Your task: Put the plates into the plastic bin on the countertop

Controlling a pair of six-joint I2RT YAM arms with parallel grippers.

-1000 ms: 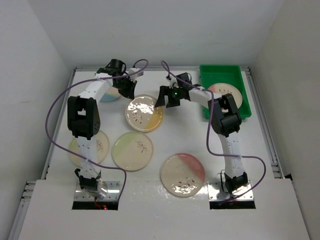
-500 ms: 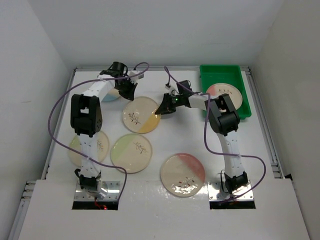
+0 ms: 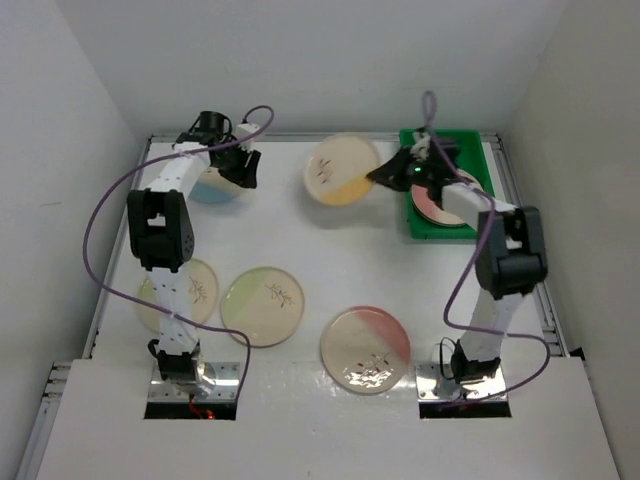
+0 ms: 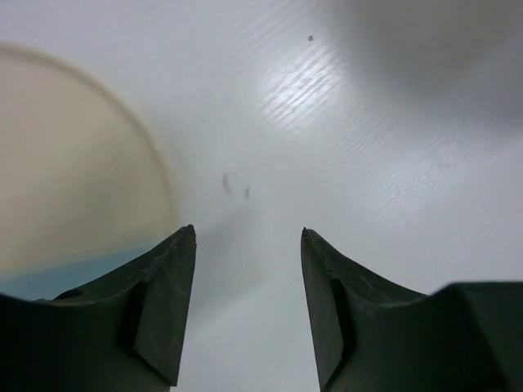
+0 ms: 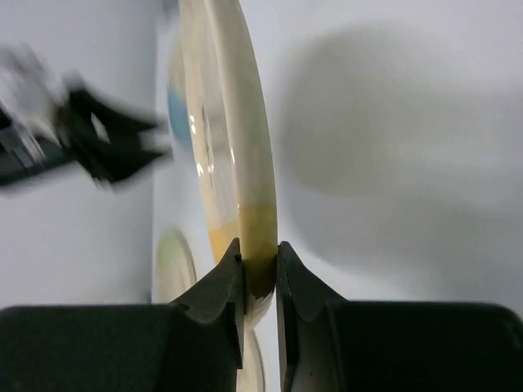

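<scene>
A round cream pink-segment plate (image 3: pixel 445 212) filled much of the shallow green plastic bin (image 3: pixel 470 148). The right arm (image 3: pixel 470 195) lay across it, and a yellow-segment cream plate (image 3: pixel 340 168) hung just left; the white countertop (image 3: pixel 340 250) mid-table stood open.

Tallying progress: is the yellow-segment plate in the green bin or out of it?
Out. The right gripper pinches the yellow-segment plate by its rim, in the air just left of the plastic bin.

Bright diffuse light; glare on countertop (image 4: pixel 302 82); soft shadows; blue plate (image 4: pixel 73 163) out of focus.
</scene>
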